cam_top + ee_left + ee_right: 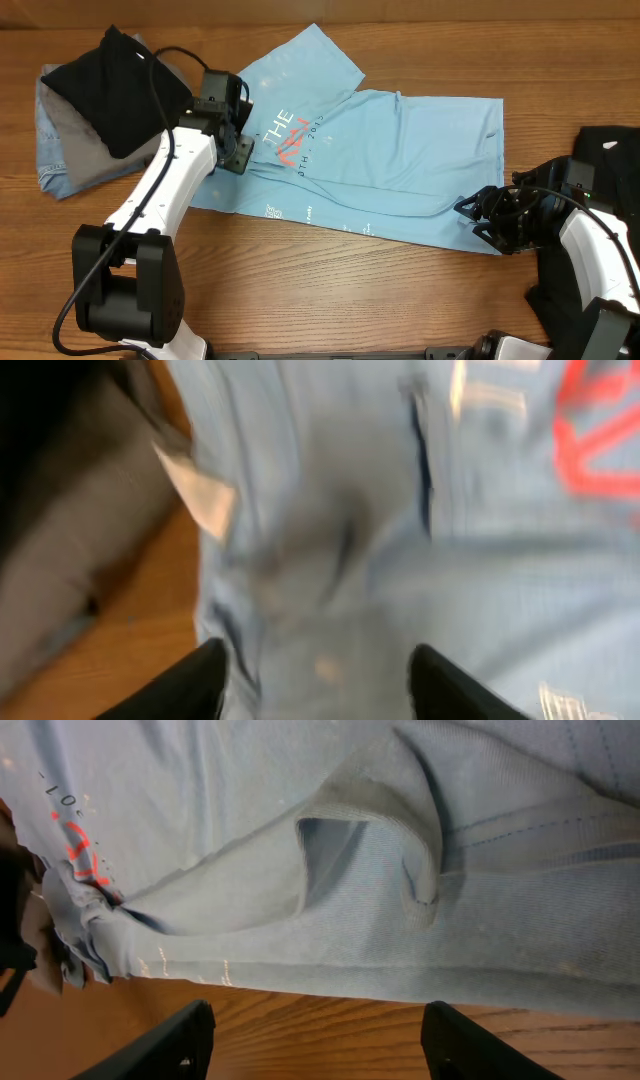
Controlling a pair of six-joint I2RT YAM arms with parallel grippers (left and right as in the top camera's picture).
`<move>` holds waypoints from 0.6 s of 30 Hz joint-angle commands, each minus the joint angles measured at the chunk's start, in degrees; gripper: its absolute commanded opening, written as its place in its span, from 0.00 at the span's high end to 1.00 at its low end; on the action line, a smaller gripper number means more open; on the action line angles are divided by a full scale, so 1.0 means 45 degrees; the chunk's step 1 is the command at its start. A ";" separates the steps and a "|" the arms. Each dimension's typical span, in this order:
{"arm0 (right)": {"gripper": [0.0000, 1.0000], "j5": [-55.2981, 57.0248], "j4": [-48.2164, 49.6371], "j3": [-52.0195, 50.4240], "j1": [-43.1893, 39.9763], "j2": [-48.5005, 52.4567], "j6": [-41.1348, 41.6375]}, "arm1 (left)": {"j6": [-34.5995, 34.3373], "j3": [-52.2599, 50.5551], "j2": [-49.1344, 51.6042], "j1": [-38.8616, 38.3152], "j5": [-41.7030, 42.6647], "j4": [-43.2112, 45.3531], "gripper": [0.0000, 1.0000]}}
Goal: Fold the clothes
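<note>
I see the light blue T-shirt [400, 150] lying left-right: left gripper [238, 150] part open over its collar end, right gripper [472, 213] part open beside its hem.

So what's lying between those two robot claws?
The light blue T-shirt, spread out from the left gripper to the right gripper; the overhead view shows it.

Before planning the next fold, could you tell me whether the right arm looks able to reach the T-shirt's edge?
Probably yes: the right gripper hangs open beside the light blue T-shirt, with its fingers already over the near right corner.
</note>
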 commanded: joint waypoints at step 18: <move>0.39 0.2137 0.0597 0.0199 0.0039 0.1428 0.0554 | -0.1841 0.0131 0.0136 -0.0131 0.4367 -0.2715 0.42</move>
